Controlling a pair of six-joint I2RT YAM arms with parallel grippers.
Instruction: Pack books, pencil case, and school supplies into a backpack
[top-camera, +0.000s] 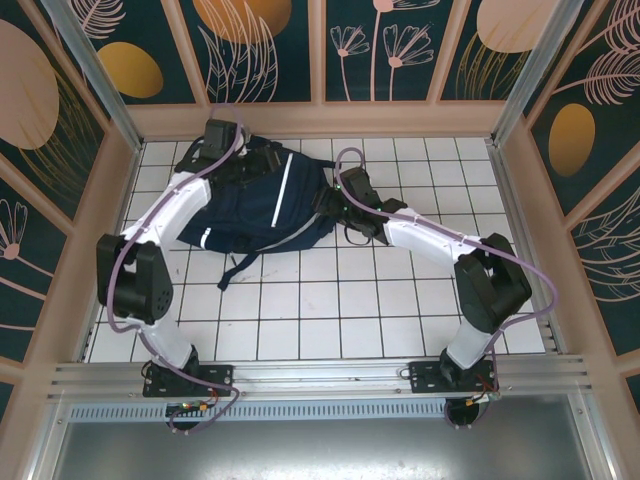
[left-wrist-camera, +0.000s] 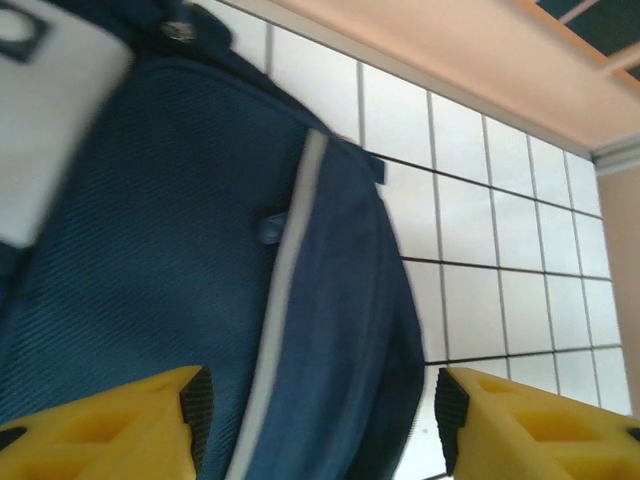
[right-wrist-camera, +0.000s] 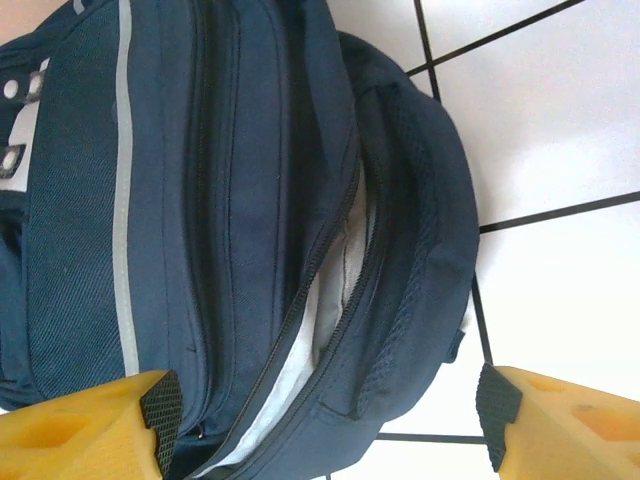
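The navy backpack (top-camera: 262, 205) lies on the white tiled table at the back, left of centre, with a white stripe (top-camera: 284, 190) across it. My left gripper (top-camera: 226, 140) hovers over its middle near the back edge, open; in the left wrist view the backpack (left-wrist-camera: 180, 250) and its stripe (left-wrist-camera: 285, 300) fill the space under the wide-apart gripper (left-wrist-camera: 322, 415). My right gripper (top-camera: 347, 195) is at the bag's right end, open. In the right wrist view that gripper (right-wrist-camera: 328, 415) straddles a partly unzipped opening (right-wrist-camera: 320, 310) with pale lining showing. The books, pencil case and school supplies are hidden.
A dark strap (top-camera: 236, 268) trails from the bag toward the front. Peach enclosure walls (top-camera: 320, 118) close off the back and sides. Bare tiles (top-camera: 330, 310) stretch between the bag and the arm bases.
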